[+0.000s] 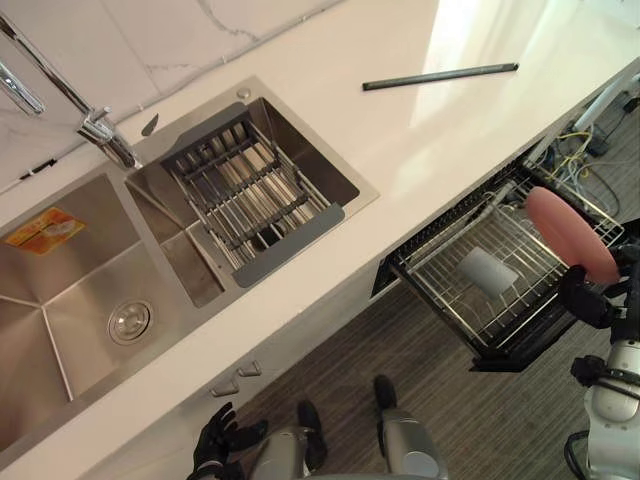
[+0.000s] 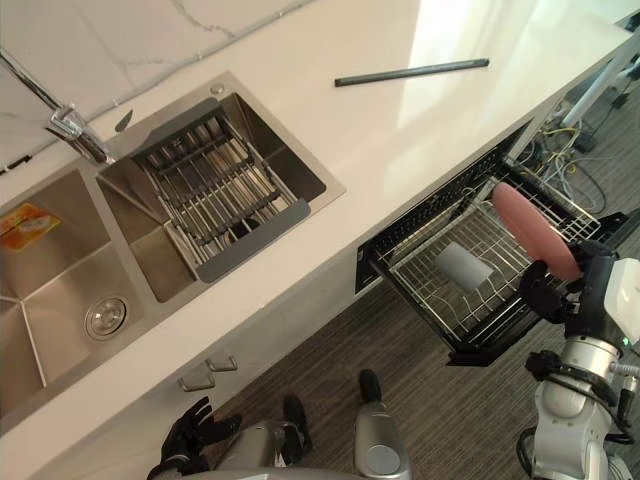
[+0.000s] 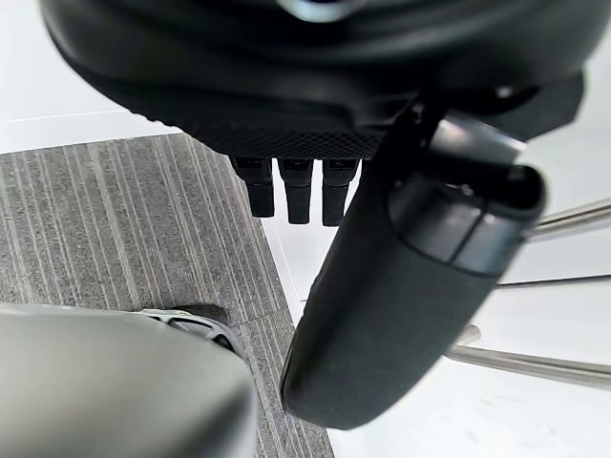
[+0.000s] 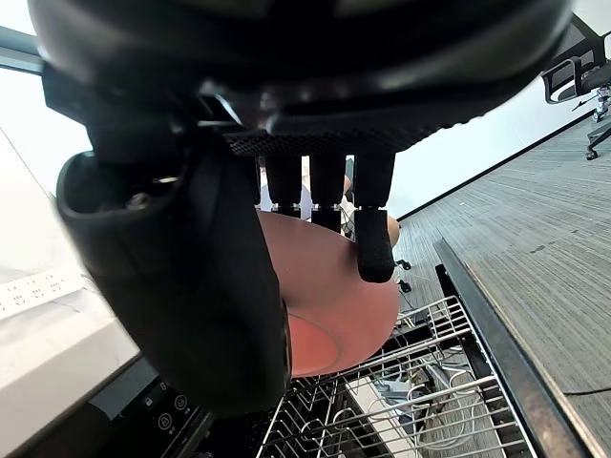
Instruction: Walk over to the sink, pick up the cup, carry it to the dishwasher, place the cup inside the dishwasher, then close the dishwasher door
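**A:** Where's the cup?

**B:** The cup [image 1: 488, 270] lies on its side in the pulled-out rack [image 1: 440, 285] of the dishwasher [image 1: 505, 355], well apart from the sink [image 1: 60, 300]. That step looks done to me.

**A:** Right hand?

**B:** The right hand [image 4: 191, 286] is clamped on a pink dish [image 4: 329, 305], thumb on one face, fingers [image 4: 374, 239] hooked over the rim. The dish hangs on edge over the rack, near the cup and apart from it. It's probably on edge so it can drop between the wires.

**A:** Left?

**B:** The left hand [image 1: 222, 438] is low by the cabinet front, fingers loose, holding nothing. My guess is it's parked out of the way.

**A:** Door?

**B:** Open, with the rack out. It can't close until the dish is set down or pulled clear.
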Motion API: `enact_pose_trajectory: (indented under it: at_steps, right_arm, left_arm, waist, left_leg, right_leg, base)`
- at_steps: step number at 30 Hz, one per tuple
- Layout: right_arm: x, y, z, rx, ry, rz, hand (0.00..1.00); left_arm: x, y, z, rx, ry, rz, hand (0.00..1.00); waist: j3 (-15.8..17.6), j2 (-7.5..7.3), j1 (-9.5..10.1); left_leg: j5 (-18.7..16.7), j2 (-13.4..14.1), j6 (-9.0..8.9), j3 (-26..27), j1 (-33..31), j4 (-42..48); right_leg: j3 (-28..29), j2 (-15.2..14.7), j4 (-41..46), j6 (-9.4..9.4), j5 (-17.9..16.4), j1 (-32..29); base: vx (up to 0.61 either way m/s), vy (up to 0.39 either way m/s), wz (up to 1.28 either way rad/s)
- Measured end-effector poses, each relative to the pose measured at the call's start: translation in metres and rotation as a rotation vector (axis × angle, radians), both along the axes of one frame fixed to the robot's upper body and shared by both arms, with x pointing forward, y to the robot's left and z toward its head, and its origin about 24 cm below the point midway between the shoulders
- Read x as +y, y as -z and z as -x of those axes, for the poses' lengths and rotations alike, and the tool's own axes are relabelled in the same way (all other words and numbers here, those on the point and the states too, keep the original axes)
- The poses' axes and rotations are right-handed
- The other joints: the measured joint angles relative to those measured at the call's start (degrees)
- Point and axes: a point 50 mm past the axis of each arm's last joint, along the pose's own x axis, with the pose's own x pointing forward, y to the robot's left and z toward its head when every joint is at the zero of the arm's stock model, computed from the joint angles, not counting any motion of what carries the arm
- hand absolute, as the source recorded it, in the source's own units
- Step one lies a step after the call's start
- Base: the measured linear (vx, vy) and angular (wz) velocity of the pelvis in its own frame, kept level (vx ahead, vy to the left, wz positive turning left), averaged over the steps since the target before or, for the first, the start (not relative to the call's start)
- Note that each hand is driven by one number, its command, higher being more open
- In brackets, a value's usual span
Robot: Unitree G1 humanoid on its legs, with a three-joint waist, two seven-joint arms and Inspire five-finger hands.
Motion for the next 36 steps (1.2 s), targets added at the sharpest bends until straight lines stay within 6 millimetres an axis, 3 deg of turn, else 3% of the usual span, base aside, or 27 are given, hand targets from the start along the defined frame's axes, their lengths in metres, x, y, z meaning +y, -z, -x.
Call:
enact_pose_trajectory:
  at_steps: [11, 21, 22, 29, 36]
  right_arm:
    - [-0.014, -0.016, -0.046, -0.080, -0.003, -0.099, 0.30]
    - [-0.018, -0.026, -0.087, -0.048, -0.023, -0.158, 0.30]
    - [-0.019, -0.023, -0.091, -0.033, -0.013, -0.176, 0.90]
    - [-0.014, -0.029, -0.111, -0.019, -0.016, -0.212, 0.90]
    - [-0.006, -0.030, -0.116, -0.004, -0.045, -0.194, 0.90]
  left_arm:
    - [-0.008, -0.019, -0.044, -0.164, 0.012, 0.011, 0.90]
    - [-0.013, -0.025, -0.061, -0.212, 0.017, 0.021, 0.90]
    - [-0.013, -0.025, -0.061, -0.211, 0.016, 0.021, 0.90]
    - [-0.014, -0.027, -0.067, -0.222, -0.008, 0.026, 0.90]
    - [-0.014, -0.027, -0.067, -0.223, -0.016, 0.030, 0.90]
  waist:
    - [6.0, 1.29, 0.20]
    - [9.0, 1.94, 0.93]
    - [9.0, 1.98, 0.93]
    - [9.7, 1.44, 1.57]
    - [9.9, 1.12, 1.57]
  left_leg:
    - [0.2, 0.0, -0.02, 1.4, -2.6, -0.2]
    - [0.2, 0.0, -0.02, 4.5, -3.7, -0.7]
    - [0.2, 0.0, -0.02, 4.5, -3.7, -0.7]
    - [0.3, 0.1, 0.01, 6.3, -3.8, -0.6]
    - [0.5, 0.5, 0.26, 6.7, -3.8, -0.3]
  right_leg:
    - [1.4, 0.1, 0.8, 0.17, 0.1, -3.8]
    - [4.5, 0.9, 1.5, 0.65, 0.7, -7.0]
    - [4.6, 1.0, 1.5, 0.73, 0.7, -7.0]
    - [6.3, 1.1, -0.5, 1.17, 2.8, -7.1]
    - [6.7, 1.2, -4.3, 0.85, 4.9, -5.7]
  base:
    - [0.02, 0.000, -0.06]
    - [0.00, -0.005, -0.16]
    - [0.02, -0.007, -0.04]
    - [-0.02, -0.001, -0.12]
    - [-0.01, -0.018, -0.06]
